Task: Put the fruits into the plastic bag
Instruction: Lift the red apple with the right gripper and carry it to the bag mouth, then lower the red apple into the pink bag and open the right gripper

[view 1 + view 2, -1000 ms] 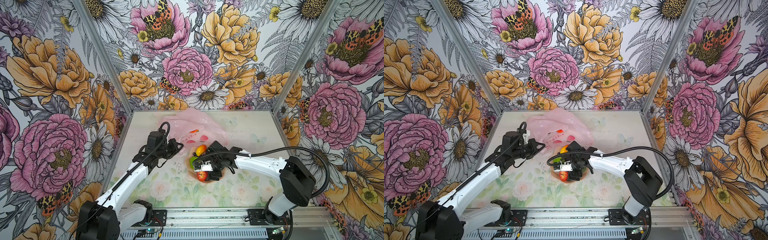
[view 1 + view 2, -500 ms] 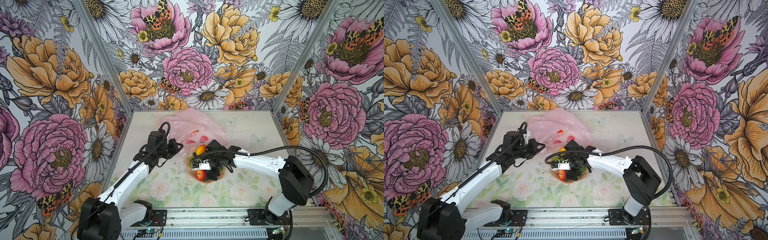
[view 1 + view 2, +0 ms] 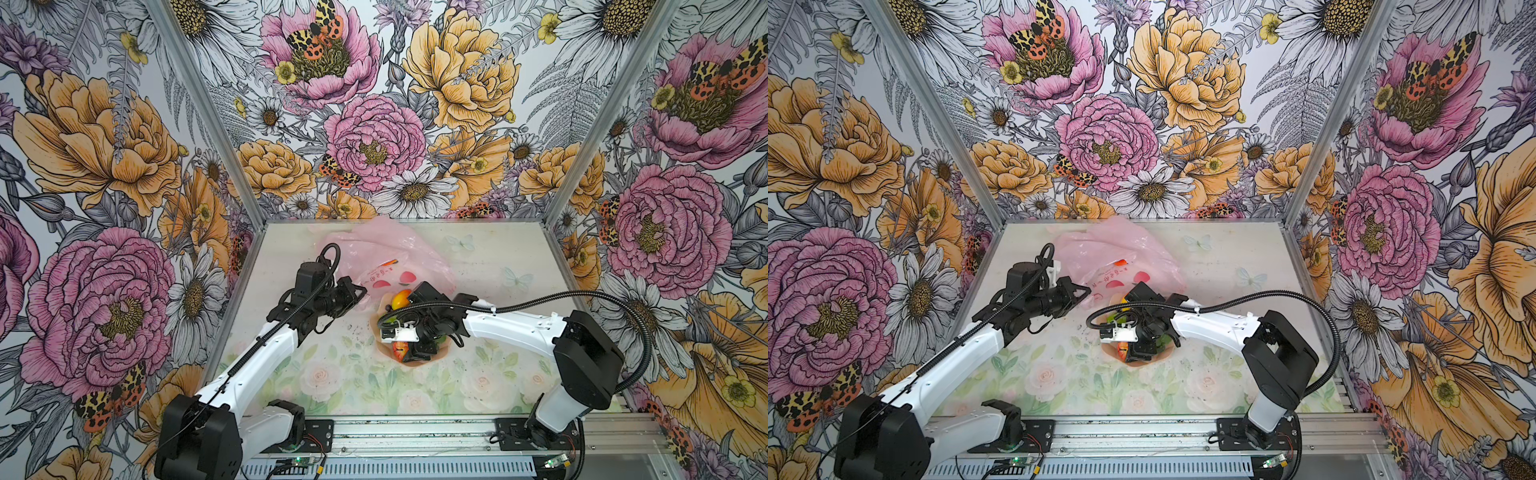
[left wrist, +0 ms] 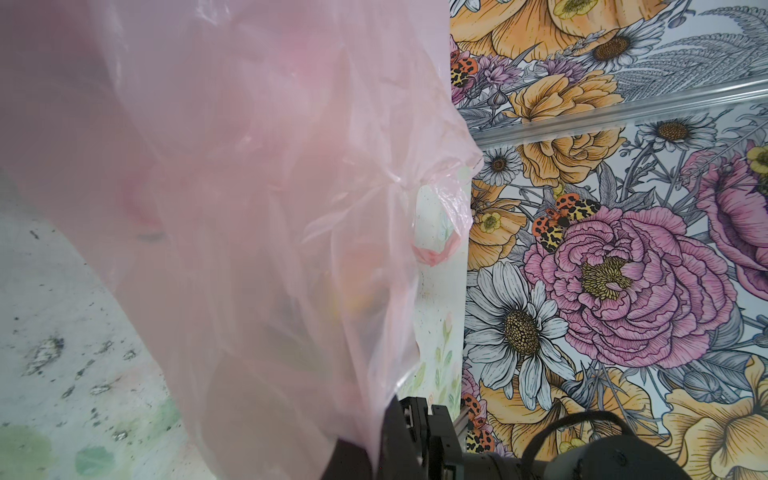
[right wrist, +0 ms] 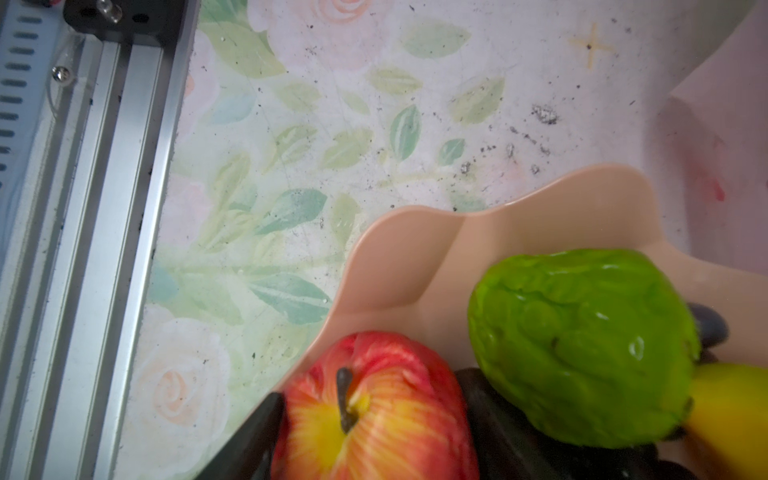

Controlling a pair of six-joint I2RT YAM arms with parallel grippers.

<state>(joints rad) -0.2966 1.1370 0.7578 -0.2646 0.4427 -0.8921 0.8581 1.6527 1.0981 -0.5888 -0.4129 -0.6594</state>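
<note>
The pale-pink plastic bag (image 3: 399, 253) (image 3: 1117, 245) lies at the back of the table. My left gripper (image 3: 360, 293) (image 3: 1086, 291) (image 4: 384, 446) is shut on its near edge, and the film (image 4: 232, 187) hangs in front of that wrist camera. The fruits sit in a peach bowl (image 3: 440, 356) (image 5: 415, 257). They include a red apple (image 3: 400, 348) (image 5: 374, 415), a bumpy green fruit (image 5: 582, 345) and a yellow mango (image 3: 401, 298) (image 5: 727, 407). My right gripper (image 3: 409, 347) (image 5: 370, 449) reaches down into the bowl. Its dark fingers (image 5: 253, 436) press both sides of the apple.
The bowl stands just in front of the bag's mouth, between the two arms. An aluminium rail (image 5: 104, 208) runs along the table's front edge. Flowered walls close in the left, back and right sides.
My right gripper has shifted slightly over the bowl and its jaws have narrowed onto the red apple. The left gripper has kept holding the bag in the same place.
</note>
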